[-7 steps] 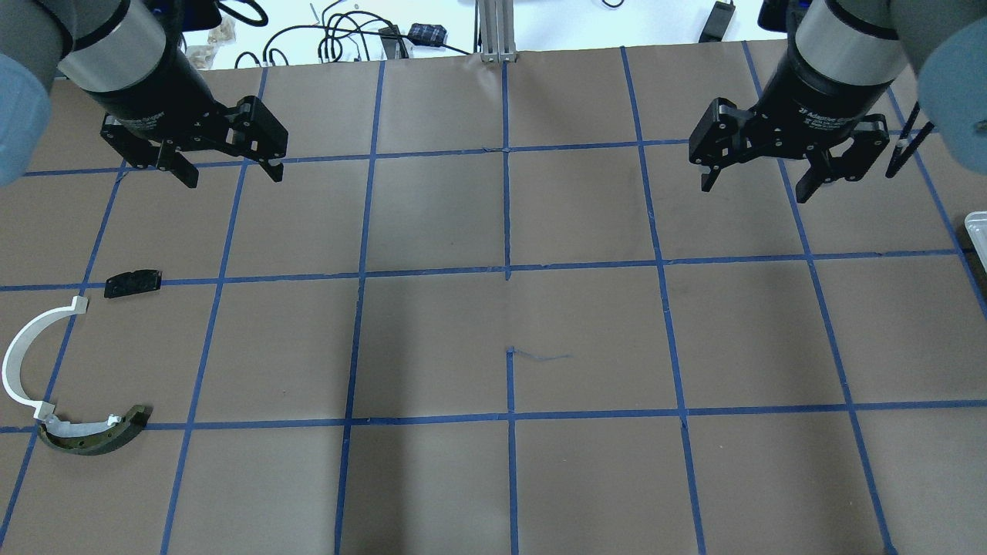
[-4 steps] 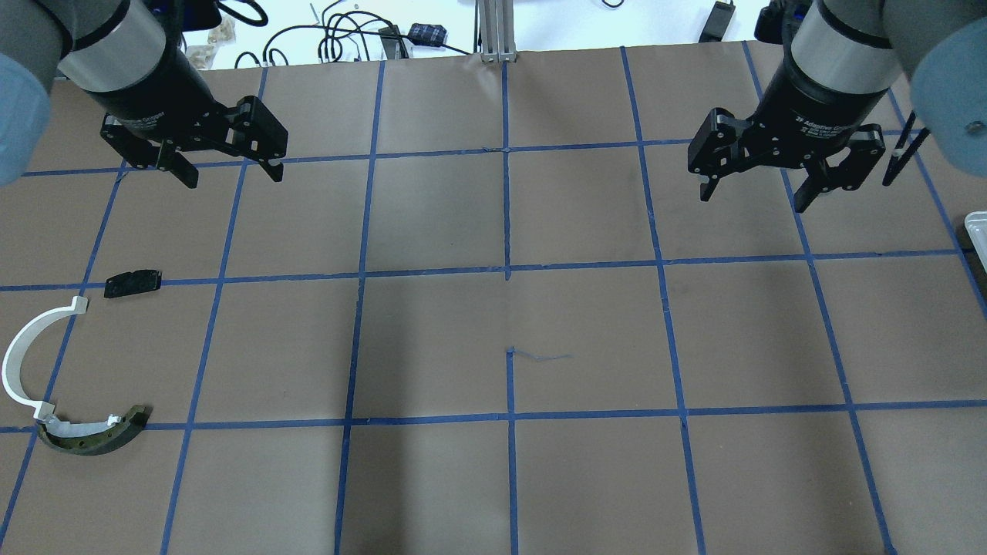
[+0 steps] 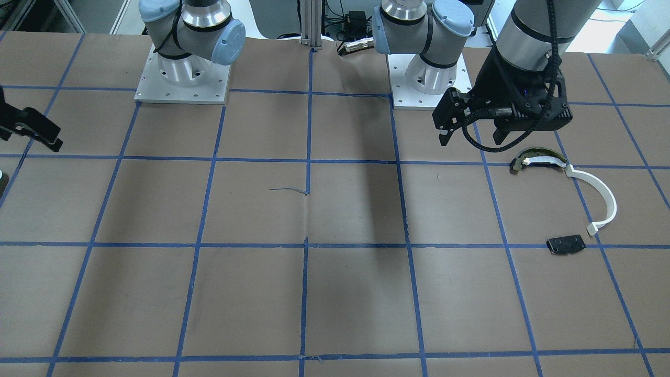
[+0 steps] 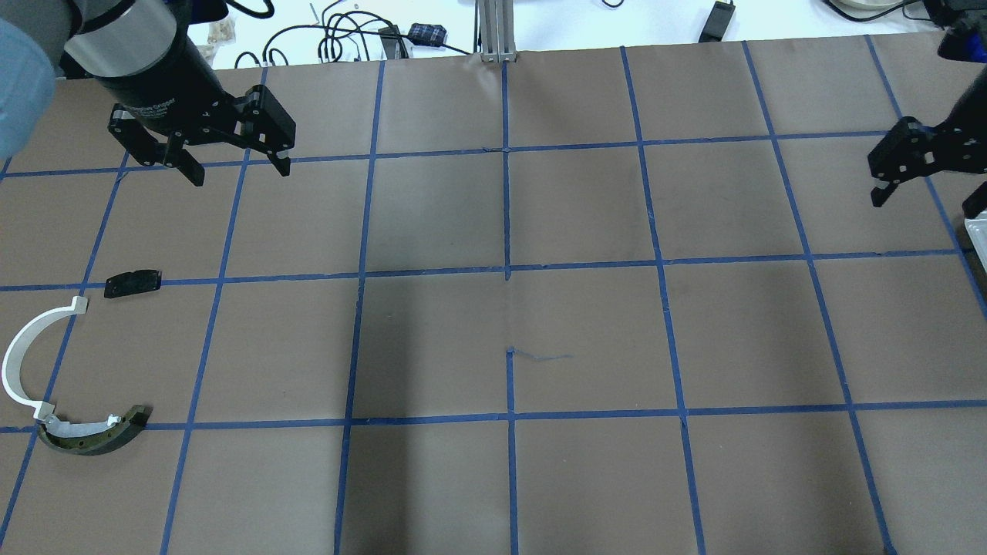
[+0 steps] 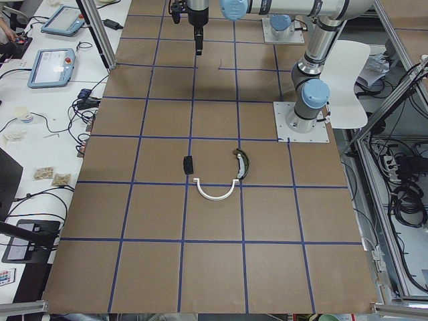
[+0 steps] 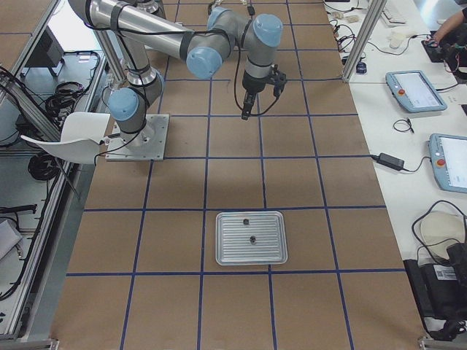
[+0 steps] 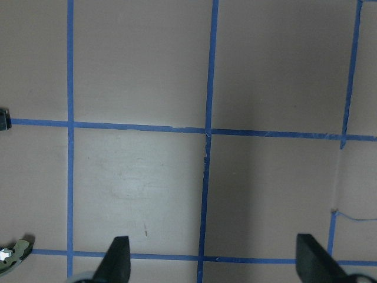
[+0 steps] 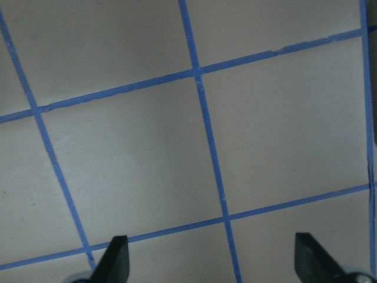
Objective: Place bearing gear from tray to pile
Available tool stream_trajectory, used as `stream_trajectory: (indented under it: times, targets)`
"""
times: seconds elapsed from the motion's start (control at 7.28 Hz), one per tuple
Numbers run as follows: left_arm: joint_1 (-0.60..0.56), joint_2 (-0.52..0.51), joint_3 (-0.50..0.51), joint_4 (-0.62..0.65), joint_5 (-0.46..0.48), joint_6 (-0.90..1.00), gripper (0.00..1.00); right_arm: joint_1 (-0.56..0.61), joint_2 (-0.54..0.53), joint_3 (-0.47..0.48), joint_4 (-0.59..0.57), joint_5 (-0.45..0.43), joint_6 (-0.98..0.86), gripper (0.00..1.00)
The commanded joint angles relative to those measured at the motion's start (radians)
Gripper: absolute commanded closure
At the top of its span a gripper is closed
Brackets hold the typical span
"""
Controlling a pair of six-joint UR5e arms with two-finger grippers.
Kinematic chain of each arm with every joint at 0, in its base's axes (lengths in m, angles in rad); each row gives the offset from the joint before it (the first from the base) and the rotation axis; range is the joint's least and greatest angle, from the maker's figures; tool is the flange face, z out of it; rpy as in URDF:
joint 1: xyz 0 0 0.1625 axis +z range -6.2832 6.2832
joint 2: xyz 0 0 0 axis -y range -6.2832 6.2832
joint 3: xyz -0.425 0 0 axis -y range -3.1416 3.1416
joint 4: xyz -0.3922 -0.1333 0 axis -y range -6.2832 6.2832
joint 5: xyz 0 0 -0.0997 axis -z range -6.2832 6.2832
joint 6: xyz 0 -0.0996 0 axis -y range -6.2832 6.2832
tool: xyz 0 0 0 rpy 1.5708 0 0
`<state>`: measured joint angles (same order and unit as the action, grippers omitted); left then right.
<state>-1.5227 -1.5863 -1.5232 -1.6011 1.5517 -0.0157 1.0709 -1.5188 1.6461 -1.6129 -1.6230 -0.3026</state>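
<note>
Two pincers released, both empty. Since half-second ago right pincer [image 4: 925, 199] has swung out toward tray [image 6: 228, 257]; left pincer [image 4: 240, 175] barely shifted. Bearing gear [image 6: 252, 238] apparently on tray, well apart from pile [image 4: 92, 441]. Fetch step beginning; pick pending.

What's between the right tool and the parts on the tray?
Nothing visible. In the exterior right view, the right tool hangs open above the table. The tray lies nearer the camera, with its two small dark parts uncovered. Only bare table surface lies between them.
</note>
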Motion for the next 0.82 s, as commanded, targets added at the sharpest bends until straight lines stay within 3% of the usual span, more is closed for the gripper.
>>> stream_trajectory:
  times: [0.0, 0.14, 0.41, 0.69]
  targets:
    - [-0.005, 0.0, -0.005, -0.007, -0.001, -0.001, 0.0, -0.199, 0.099, 0.0, -0.116, 0.005, -0.288, 0.0]
    - [-0.005, 0.005, -0.006, -0.007, -0.002, -0.001, 0.0, -0.282, 0.144, -0.005, -0.163, 0.015, -0.391, 0.0]
    - [-0.007, 0.015, -0.011, -0.011, -0.015, -0.003, 0.0, -0.38, 0.279, -0.023, -0.31, 0.017, -0.594, 0.1]
    - [-0.007, 0.017, -0.022, -0.005, -0.009, -0.006, 0.0, -0.427, 0.394, -0.025, -0.459, 0.026, -0.685, 0.13]
